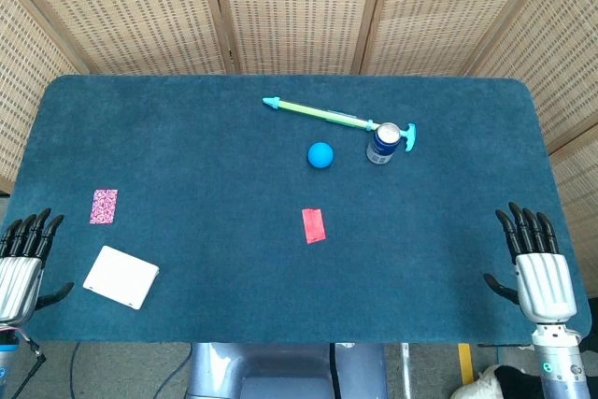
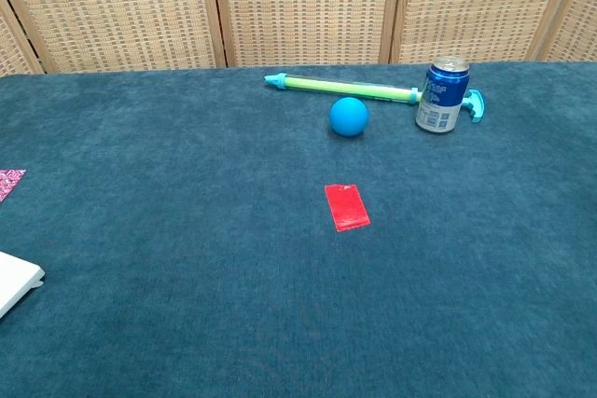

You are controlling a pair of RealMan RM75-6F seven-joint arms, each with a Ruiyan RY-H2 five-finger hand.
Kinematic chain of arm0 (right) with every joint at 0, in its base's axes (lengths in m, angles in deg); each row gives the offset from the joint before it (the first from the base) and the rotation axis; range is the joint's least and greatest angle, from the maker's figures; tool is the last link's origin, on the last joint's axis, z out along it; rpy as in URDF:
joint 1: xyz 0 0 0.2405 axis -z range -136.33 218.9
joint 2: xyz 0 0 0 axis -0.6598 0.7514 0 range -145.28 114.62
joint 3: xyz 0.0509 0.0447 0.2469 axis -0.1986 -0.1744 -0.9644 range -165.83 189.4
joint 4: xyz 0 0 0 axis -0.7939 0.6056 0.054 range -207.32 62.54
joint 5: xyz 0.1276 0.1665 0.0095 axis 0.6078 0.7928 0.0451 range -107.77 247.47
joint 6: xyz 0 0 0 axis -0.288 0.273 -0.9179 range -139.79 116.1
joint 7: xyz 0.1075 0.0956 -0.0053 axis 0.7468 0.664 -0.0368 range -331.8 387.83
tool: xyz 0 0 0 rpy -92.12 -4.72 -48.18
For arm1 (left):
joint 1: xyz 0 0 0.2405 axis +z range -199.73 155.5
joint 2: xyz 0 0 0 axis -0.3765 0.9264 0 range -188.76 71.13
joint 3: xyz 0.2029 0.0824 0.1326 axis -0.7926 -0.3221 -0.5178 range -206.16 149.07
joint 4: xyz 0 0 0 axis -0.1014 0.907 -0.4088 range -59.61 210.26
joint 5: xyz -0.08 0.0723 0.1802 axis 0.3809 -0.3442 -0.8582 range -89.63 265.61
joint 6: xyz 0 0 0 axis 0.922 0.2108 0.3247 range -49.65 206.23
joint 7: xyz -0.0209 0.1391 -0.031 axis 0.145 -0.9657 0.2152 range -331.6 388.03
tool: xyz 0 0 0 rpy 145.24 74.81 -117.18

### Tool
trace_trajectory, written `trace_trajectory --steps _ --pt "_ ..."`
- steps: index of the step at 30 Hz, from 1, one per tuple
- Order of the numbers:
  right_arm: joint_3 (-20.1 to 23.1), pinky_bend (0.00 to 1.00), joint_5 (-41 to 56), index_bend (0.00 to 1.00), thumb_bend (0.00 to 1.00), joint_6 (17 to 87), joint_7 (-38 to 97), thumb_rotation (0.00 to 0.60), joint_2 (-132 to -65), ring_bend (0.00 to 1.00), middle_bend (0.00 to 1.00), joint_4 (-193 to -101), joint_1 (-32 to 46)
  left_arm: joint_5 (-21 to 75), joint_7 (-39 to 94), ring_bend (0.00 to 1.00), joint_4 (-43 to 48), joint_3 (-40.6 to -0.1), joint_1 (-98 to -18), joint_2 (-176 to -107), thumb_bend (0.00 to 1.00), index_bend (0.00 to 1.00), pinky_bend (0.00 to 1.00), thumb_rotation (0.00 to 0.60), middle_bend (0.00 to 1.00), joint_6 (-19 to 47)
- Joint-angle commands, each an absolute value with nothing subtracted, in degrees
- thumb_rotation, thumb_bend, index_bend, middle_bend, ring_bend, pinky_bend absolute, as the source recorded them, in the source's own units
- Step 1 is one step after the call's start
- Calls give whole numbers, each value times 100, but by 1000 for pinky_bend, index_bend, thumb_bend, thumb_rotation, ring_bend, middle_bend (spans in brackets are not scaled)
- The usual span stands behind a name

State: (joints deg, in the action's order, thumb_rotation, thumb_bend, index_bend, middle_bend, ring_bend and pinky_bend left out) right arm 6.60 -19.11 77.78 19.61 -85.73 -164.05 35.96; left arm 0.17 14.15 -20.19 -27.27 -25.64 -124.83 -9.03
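Honestly, both the left hand (image 1: 21, 263) and right hand (image 1: 539, 263) sit empty, fingers spread; that white pad (image 1: 121, 277) nearest looks light, stiff, best pinched by an edge.

A table (image 1: 187, 137) covered in dark teal, short-piled cloth fills most of both views; its far corners are rounded in the head view. Directly behind the table stands a folding screen (image 1: 290, 7) of woven cane panels set in pale wooden frames, the slats leaning outward at either end. The screen closes off everything beyond the table's far edge, so no wall or window shows. Below the table's near edge, the head view catches a strip of grey floor (image 1: 121, 371) and a pale grey metal base (image 1: 280, 371). A short yellow strip (image 1: 465, 362) lies on the floor to the right of that base. Light is even and soft, with faint shadows on the cloth.
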Motion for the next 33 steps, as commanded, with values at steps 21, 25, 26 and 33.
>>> trace_trajectory --steps 21,25,26,33 --pt "672 0 -1826 60 141 7635 1930 600 -8522 0 0 -16490 3576 60 1455 0 -2013 -2704 -2579 -12475 109 0 37 600 0 -878" --pt "680 0 -1839 60 141 7638 1972 600 -8513 0 0 -16489 3579 44 1448 0 -2019 -2709 -2568 -12473 110 0 37 600 0 -906" --pt "681 0 -1840 60 141 7633 1983 600 -8512 0 0 -16487 3577 44 1448 0 -2024 -2707 -2566 -12471 110 0 37 600 0 -913" --pt "691 0 -1912 60 140 7576 2071 600 -8536 0 0 -16444 3521 68 1448 0 -2038 -2695 -2557 -12461 110 0 37 600 0 -927"
